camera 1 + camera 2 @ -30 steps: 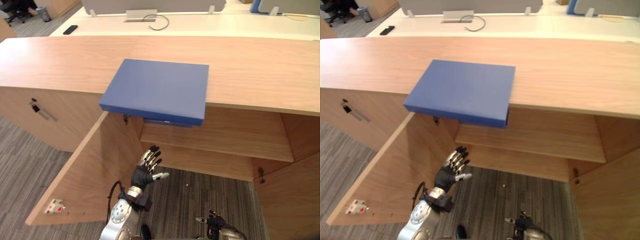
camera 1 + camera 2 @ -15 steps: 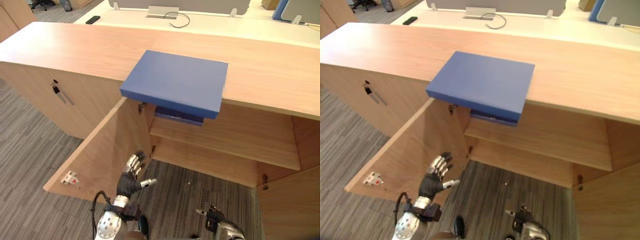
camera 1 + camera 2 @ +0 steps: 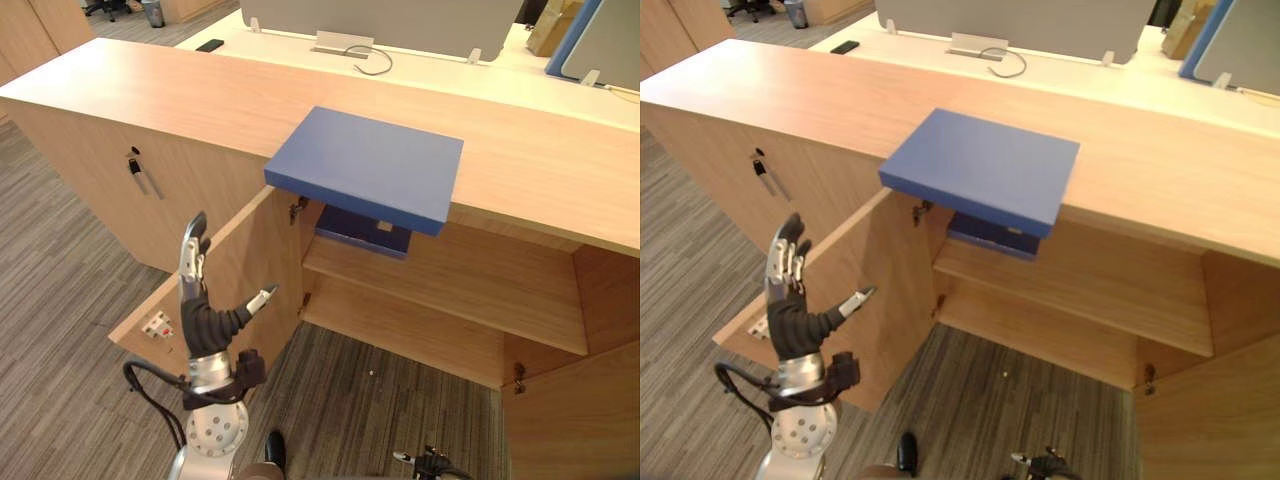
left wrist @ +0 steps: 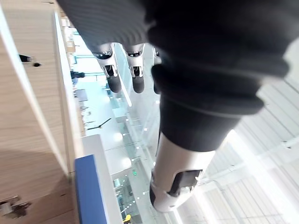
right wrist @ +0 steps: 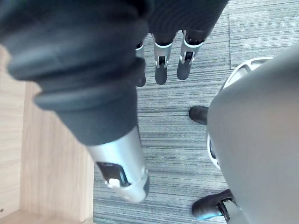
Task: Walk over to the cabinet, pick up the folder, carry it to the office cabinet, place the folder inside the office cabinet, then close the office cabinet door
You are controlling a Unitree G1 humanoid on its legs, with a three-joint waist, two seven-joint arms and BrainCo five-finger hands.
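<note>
Well, at the lower left the left hand [image 3: 203, 322] stands upright by the open cabinet door [image 3: 235, 265], fingers straight, empty. Mid-frame the blue folder [image 3: 365, 167] lies on the cabinet top [image 3: 150, 95], its near edge jutting past the front. It looks stiff, light and smooth; that overhang seems the place to grip. Bottom right, the right hand [image 5: 161, 63] hangs loose-fingered, empty.
</note>
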